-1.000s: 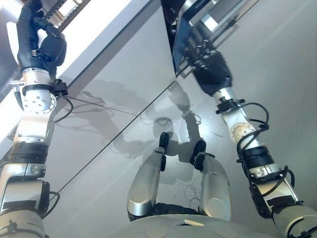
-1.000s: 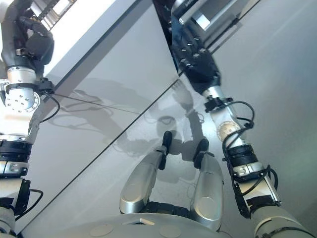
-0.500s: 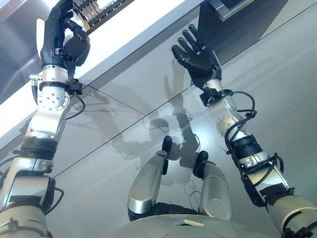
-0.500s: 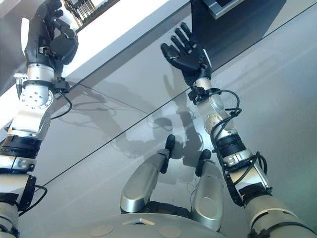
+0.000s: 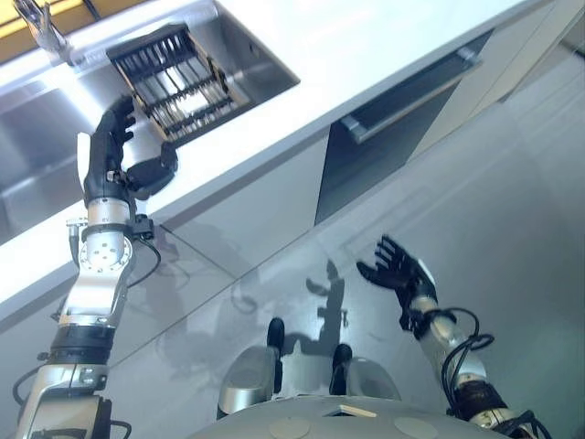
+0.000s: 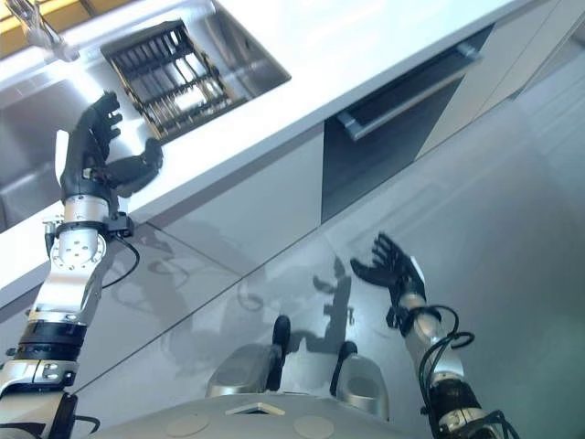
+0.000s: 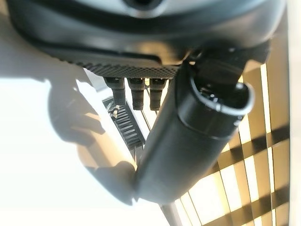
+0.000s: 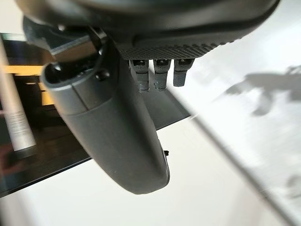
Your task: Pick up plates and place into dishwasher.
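My left hand [image 5: 111, 163] is raised at the white counter's front edge, just short of the black dish rack [image 5: 174, 80] that lies in the steel sink [image 5: 260, 66]. Its fingers [image 7: 134, 92] are straight and the thumb [image 7: 188, 141] stands out, holding nothing. The dishwasher [image 5: 393, 128] is the dark front under the counter, with a long silver handle [image 5: 411, 90]. My right hand [image 5: 398, 270] hangs low over the grey floor in front of that dark front, fingers [image 8: 155, 70] spread and empty. The dishwasher's handle [image 8: 14, 117] also shows past its thumb [image 8: 113, 127].
A white counter [image 5: 366, 32] runs across the top of the scene with a tap [image 5: 37, 23] at the sink's far left. Pale cabinet fronts [image 5: 247, 215] flank the dishwasher. The glossy grey floor [image 5: 512, 210] stretches to the right.
The camera has swung up, bringing the counter, sink and rack into view. My right hand has left the dishwasher's dark front and dropped low. The left hand's thumb still stands out.
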You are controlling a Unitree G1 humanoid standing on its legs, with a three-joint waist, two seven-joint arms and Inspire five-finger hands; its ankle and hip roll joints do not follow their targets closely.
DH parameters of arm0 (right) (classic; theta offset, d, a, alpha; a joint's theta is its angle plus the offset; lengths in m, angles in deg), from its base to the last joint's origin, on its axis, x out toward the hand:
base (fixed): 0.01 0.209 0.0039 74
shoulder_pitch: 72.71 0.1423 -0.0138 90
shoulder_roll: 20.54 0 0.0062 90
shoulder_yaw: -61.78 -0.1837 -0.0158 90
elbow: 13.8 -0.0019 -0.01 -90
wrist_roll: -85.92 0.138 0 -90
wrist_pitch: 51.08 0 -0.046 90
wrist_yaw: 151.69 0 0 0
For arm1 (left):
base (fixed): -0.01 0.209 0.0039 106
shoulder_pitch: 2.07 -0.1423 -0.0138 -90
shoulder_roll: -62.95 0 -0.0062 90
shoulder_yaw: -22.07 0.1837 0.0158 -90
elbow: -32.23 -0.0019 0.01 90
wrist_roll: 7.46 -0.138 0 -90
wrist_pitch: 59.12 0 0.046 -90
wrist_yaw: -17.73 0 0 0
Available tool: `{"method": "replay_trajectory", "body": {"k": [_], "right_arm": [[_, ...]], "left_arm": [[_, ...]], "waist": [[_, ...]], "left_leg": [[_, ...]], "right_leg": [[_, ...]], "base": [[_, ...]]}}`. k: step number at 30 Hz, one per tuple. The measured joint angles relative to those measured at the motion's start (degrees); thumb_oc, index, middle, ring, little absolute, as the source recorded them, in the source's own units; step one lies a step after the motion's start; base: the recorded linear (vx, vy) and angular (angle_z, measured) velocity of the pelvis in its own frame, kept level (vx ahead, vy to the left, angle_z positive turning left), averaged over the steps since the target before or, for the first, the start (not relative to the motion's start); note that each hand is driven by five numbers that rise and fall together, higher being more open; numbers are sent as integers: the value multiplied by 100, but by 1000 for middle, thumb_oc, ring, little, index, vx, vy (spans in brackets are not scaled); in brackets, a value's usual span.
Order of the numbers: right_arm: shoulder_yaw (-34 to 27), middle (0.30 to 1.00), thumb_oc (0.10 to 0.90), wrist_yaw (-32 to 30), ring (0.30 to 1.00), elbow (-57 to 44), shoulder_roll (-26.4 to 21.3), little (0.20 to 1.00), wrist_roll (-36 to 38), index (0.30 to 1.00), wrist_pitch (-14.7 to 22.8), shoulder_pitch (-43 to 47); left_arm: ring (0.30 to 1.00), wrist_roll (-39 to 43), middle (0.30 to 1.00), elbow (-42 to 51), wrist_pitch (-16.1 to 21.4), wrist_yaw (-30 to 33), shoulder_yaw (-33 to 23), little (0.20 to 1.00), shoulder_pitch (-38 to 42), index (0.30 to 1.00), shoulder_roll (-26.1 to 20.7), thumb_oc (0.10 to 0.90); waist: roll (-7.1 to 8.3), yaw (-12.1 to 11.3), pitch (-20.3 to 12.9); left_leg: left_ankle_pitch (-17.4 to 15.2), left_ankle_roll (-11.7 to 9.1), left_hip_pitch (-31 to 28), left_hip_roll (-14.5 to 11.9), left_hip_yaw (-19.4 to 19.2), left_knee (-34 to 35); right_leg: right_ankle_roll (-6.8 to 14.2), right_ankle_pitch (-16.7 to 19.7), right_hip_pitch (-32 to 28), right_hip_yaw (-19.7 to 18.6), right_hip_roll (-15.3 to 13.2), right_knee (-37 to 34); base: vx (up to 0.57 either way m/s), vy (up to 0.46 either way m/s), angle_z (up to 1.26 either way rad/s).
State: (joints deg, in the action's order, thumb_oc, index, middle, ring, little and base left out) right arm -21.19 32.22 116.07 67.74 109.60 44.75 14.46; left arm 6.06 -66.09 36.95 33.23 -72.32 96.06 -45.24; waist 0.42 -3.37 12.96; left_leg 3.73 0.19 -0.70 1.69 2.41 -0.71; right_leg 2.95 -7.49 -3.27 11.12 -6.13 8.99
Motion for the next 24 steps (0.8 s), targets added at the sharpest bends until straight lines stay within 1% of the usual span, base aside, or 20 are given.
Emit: {"method": "replay_trajectory", "body": {"k": [2, 3, 6, 8, 11, 16, 24], "right_arm": [[-18, 900, 800, -27, 900, 493, 79, 900, -102, 900, -81, -57], [-48, 900, 800, -42, 900, 795, 150, 900, -248, 900, -104, -90], [17, 900, 800, -50, 900, 1259, 197, 900, -674, 900, -252, -217], [24, 900, 800, -67, 900, 1605, 263, 900, -774, 900, -327, -211], [27, 900, 800, -37, 900, 2223, 312, 900, -1161, 900, -488, -193], [22, 900, 800, 43, 900, 2426, 301, 900, -1407, 900, -571, -164], [27, 900, 800, 163, 900, 2407, 294, 900, -1490, 900, -575, -250]], "left_arm": [[900, 2, 900, -129, -12, -9, 1, 900, -43, 900, 95, 800], [900, 4, 900, -208, -19, 2, -10, 900, -58, 900, 191, 800], [900, 11, 900, -231, -23, -18, 1, 900, -166, 900, 272, 800], [900, 25, 900, -233, -21, -21, 7, 900, -166, 900, 317, 800], [900, 128, 900, -233, -20, -83, 10, 900, -169, 900, 425, 800], [900, 239, 900, -233, -20, -82, 13, 900, -190, 900, 435, 800], [900, 262, 900, -230, -20, -86, 4, 900, -323, 900, 450, 800]], "waist": [[-7, 34, -139], [-9, 46, -254], [-31, 63, -419], [-31, 69, -446], [-61, 92, -510], [-127, 214, -670], [-266, 220, -928]], "left_leg": [[12, 10, -126, -7, -31, 103], [41, 16, -193, -7, -33, 197], [158, 13, -364, -31, -59, 491], [211, 9, -429, -47, -51, 578], [211, 6, -464, -57, -58, 581], [212, -6, -512, -78, -70, 602], [196, -22, -570, -93, -103, 607]], "right_leg": [[12, 60, -143, -21, 23, -172], [29, 98, -222, -76, 43, -293], [36, 199, -358, -135, 91, -542], [26, 278, -457, -127, 108, -702], [17, 346, -544, -132, 147, -840], [4, 434, -670, -147, 185, -1011], [3, 434, -705, -191, 195, -1022]], "base": [[-70, -67, -6], [-61, -45, -2], [-64, -46, -4], [-58, -31, 0], [-29, -12, -1], [-1, -5, -1], [2, -5, -2]]}}
